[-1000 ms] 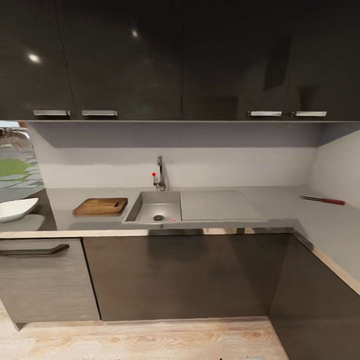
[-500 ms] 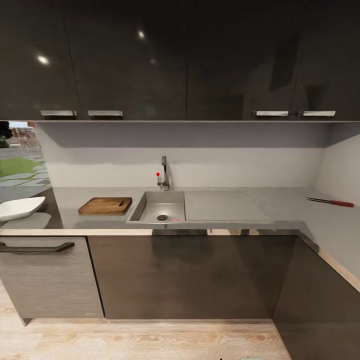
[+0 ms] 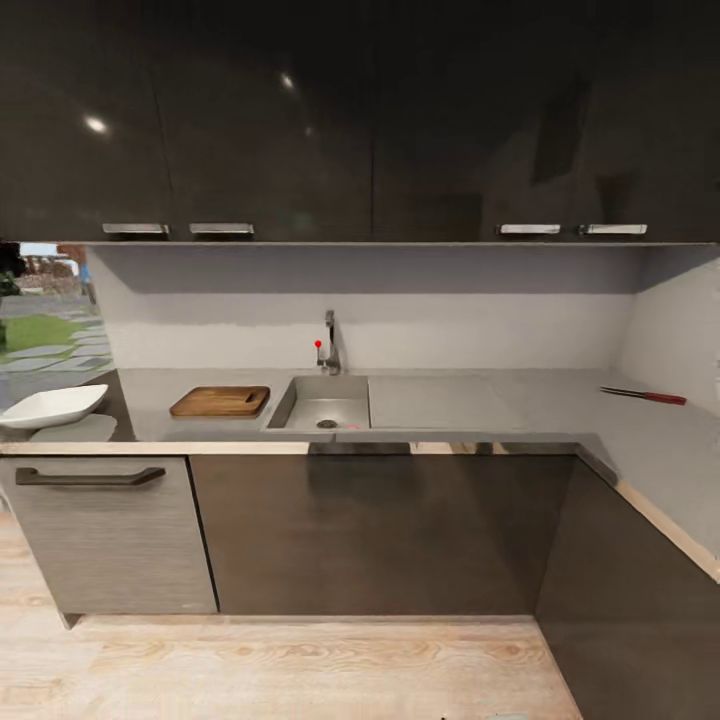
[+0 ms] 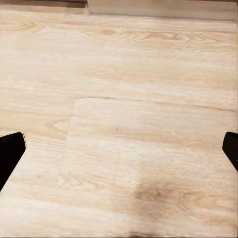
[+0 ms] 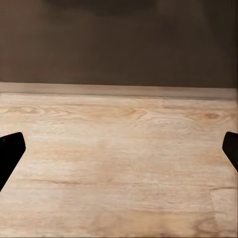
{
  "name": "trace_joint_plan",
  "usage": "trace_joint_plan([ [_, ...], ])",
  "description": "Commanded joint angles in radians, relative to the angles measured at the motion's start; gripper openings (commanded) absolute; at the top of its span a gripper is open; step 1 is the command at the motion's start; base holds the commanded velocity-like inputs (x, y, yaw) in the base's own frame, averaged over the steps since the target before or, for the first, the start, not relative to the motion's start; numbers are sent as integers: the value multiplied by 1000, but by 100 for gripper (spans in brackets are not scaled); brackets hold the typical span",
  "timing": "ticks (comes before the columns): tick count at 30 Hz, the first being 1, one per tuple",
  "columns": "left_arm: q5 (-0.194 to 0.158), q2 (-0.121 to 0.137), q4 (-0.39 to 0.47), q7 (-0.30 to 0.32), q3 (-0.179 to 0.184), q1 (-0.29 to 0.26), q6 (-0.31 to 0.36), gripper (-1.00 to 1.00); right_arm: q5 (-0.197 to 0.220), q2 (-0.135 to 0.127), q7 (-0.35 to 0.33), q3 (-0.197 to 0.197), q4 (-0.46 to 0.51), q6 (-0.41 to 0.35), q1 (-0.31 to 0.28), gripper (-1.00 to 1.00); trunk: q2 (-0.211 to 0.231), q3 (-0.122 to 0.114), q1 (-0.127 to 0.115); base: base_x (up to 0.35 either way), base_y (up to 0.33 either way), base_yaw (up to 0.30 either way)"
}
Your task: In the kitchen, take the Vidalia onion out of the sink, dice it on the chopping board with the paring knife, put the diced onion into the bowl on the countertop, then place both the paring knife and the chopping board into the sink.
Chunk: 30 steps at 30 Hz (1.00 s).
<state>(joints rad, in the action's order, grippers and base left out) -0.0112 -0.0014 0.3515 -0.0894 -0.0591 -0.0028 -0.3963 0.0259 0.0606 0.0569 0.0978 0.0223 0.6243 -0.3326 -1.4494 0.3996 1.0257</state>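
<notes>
Pincers left (image 4: 119,148) and right (image 5: 119,148) both gape wide, holding nothing, above wooden floor (image 4: 124,99).

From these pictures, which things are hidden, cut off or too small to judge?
- Vidalia onion: head view, nothing of it can be made out in the sink; the near wall hides most of the basin floor.
- Bowl: head view, the picture's left edge cuts it off.
- Paring knife: head view, too small for blade detail.
- Left gripper and right gripper: wrist views, the side edges cut off all but the fingertips.
</notes>
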Motion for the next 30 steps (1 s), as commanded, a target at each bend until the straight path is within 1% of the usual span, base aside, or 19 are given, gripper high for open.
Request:
trace_joint_plan([
  [1,-1,0,0,-1,-1,0,-2,100,2,0,6,8,-1,3,-1,100,-1,1,-1,-333,0,0],
  [6,0,0,0,-1,-1,0,-2,100,2,-3,4,8,-1,4,-1,100,-1,1,-1,-317,0,0],
  [9,0,0,0,-1,-1,0,-2,100,2,-6,1,8,-1,4,-1,100,-1,1,-1,-140,0,0],
  [18,1,0,0,-1,-1,0,-2,100,2,-3,3,9,-1,3,0,100,-1,1,-1,-28,0,0],
  [24,1,0,0,-1,-1,0,-2,100,1,-8,-3,10,-2,3,0,100,-1,1,-1,-2,0,0],
  [25,-5,6,-6,5,-7,6,-8,100,1,-2,-9,11,1,9,5,100,-1,1,-1,0,0,0],
  [27,-1,16,-17,16,-18,17,-20,100,1,5,-11,11,1,19,17,100,-1,1,-1,0,0,0],
  [30,2,17,-13,17,-35,34,-36,100,0,4,-11,11,1,24,19,100,-1,1,-1,0,0,0],
])
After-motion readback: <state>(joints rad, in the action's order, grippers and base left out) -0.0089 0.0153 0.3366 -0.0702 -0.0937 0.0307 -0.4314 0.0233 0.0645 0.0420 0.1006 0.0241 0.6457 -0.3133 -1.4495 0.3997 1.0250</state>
